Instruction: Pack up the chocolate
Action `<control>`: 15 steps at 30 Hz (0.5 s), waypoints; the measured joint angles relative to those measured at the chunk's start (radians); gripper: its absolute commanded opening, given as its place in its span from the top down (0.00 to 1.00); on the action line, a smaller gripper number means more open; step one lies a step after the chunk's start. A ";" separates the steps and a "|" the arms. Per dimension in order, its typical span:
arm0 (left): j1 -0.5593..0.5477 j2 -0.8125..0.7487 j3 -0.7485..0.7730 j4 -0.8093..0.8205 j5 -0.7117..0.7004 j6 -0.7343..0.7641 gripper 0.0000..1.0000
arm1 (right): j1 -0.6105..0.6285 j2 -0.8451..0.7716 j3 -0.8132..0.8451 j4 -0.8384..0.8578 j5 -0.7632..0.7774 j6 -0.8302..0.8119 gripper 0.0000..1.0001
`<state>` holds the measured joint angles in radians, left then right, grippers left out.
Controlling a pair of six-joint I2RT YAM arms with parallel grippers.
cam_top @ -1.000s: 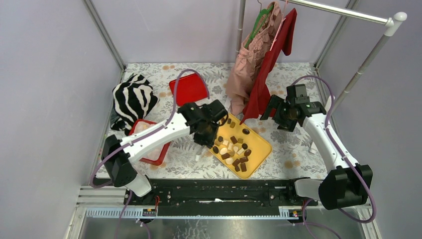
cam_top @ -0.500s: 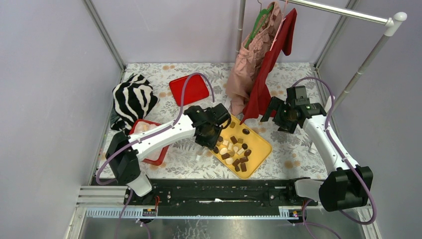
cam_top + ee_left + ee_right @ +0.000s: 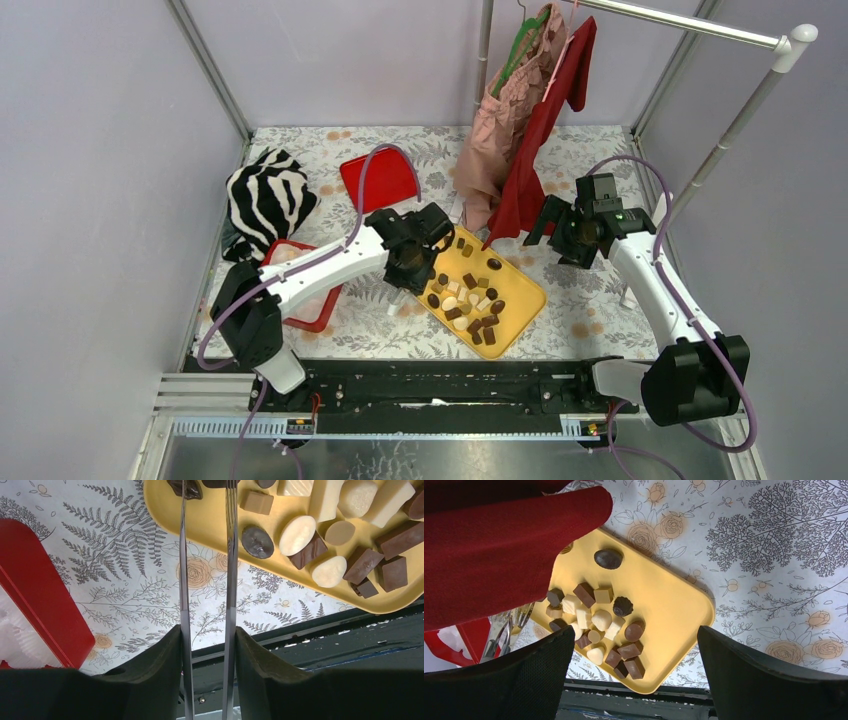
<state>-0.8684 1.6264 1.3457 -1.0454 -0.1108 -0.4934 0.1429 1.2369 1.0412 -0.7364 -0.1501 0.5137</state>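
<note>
Several pieces of chocolate [image 3: 468, 300], dark, tan and cream, lie on a yellow tray [image 3: 525, 290]. My left gripper [image 3: 408, 262] hangs over the tray's left corner, shut on metal tongs [image 3: 230, 555]. In the left wrist view the left gripper [image 3: 207, 630] presses on both tong arms, which stand a little apart. The tips of the tongs reach a dark piece [image 3: 186, 489] at the tray's [image 3: 210, 520] edge. My right gripper [image 3: 560, 238] hovers open to the right of the tray, holding nothing. In its wrist view the right gripper [image 3: 634, 635] looks down on the chocolate [image 3: 601, 617].
A red box [image 3: 300, 300] with white paper cups lies left of the tray, partly under my left arm. Its red lid [image 3: 380, 178] and a zebra-striped cloth [image 3: 265, 200] lie behind. Pink and red garments [image 3: 520, 130] hang from a rack over the tray's far corner.
My left gripper has shifted slightly left at the tray's corner, and the tong arms have spread a little. The right arm has not moved.
</note>
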 measured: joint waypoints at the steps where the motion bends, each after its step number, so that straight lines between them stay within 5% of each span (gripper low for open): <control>1: 0.003 0.001 0.000 0.002 0.000 0.005 0.54 | 0.000 -0.001 -0.002 0.001 0.000 0.000 0.00; 15: 0.012 0.030 0.000 0.024 0.068 0.037 0.53 | 0.000 -0.013 -0.030 0.000 0.003 0.006 0.00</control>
<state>-0.8562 1.6562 1.3457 -1.0218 -0.0425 -0.4561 0.1429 1.2240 1.0115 -0.7364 -0.1474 0.5194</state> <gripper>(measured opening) 0.477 0.995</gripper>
